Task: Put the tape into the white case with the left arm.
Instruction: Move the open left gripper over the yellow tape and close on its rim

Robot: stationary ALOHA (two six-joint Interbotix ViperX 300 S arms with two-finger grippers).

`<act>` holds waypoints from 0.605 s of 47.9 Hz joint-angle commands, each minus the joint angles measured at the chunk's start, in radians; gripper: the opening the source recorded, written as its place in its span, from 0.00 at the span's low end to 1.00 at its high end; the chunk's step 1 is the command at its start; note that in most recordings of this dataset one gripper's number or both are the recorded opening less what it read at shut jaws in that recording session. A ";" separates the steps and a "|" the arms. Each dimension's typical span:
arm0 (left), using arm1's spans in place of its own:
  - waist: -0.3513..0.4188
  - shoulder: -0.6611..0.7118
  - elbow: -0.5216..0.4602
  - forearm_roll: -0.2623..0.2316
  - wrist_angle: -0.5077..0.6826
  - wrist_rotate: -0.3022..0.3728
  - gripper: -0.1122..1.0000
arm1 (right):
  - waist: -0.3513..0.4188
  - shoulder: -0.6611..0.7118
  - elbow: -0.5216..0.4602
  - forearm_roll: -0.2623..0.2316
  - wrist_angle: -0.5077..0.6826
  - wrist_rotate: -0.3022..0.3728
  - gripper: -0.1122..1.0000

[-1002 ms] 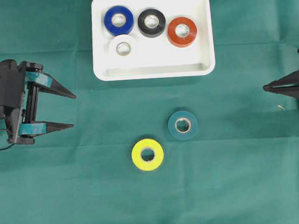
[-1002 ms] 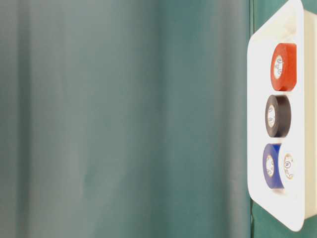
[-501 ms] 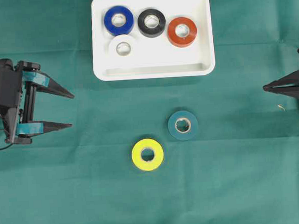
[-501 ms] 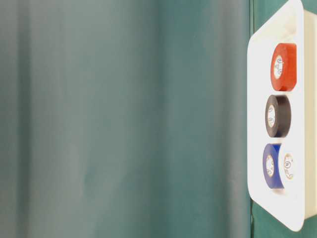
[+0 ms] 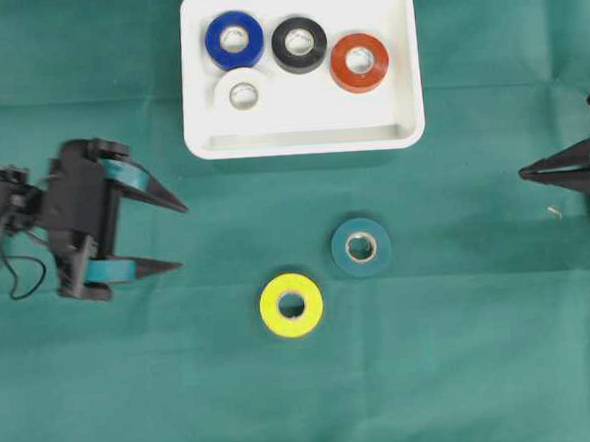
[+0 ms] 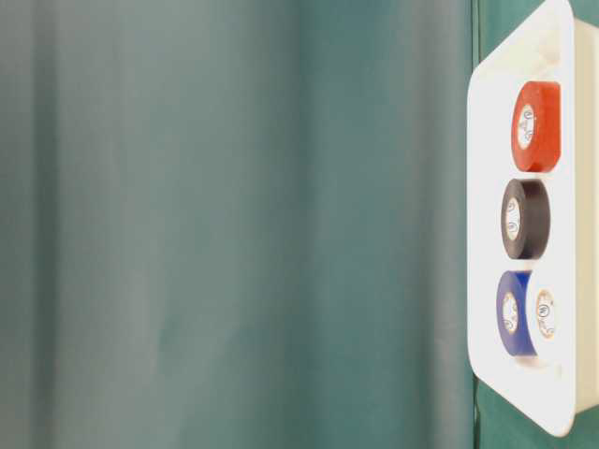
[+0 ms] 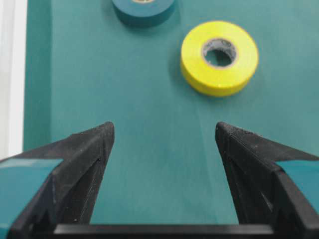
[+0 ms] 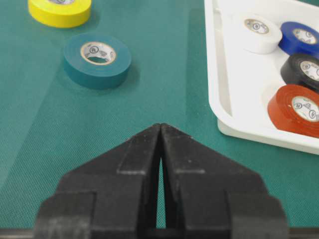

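Note:
Two tape rolls lie flat on the green cloth: a yellow one (image 5: 291,304) (image 7: 220,57) (image 8: 60,10) and a teal one (image 5: 361,247) (image 7: 143,10) (image 8: 97,59). The white case (image 5: 406,64) (image 6: 487,168) (image 8: 219,64) sits at the back and holds blue (image 5: 233,38), black (image 5: 299,43), red (image 5: 359,62) and white (image 5: 242,92) rolls. My left gripper (image 5: 183,235) (image 7: 164,130), with teal strips, stands open and empty to the left of the yellow roll, pointing at it. My right gripper (image 5: 523,174) (image 8: 160,127) rests shut and empty at the right edge.
A thin black cable (image 5: 13,278) loops behind the left arm. A tiny pale scrap (image 5: 554,209) lies on the cloth near the right gripper. Green cloth covers the table and hangs as a backdrop (image 6: 234,224).
My left gripper has moved right and slightly forward toward the yellow roll, still open. The right gripper and all rolls have stayed put.

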 commanded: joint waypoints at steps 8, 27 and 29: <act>-0.009 0.121 -0.117 -0.002 0.003 0.000 0.83 | -0.002 0.006 -0.009 -0.006 -0.008 -0.002 0.02; -0.021 0.275 -0.256 -0.002 0.078 0.000 0.83 | -0.002 0.006 -0.009 -0.006 -0.006 -0.002 0.02; -0.021 0.285 -0.268 -0.002 0.080 0.000 0.83 | -0.002 0.006 -0.009 -0.006 -0.008 -0.002 0.02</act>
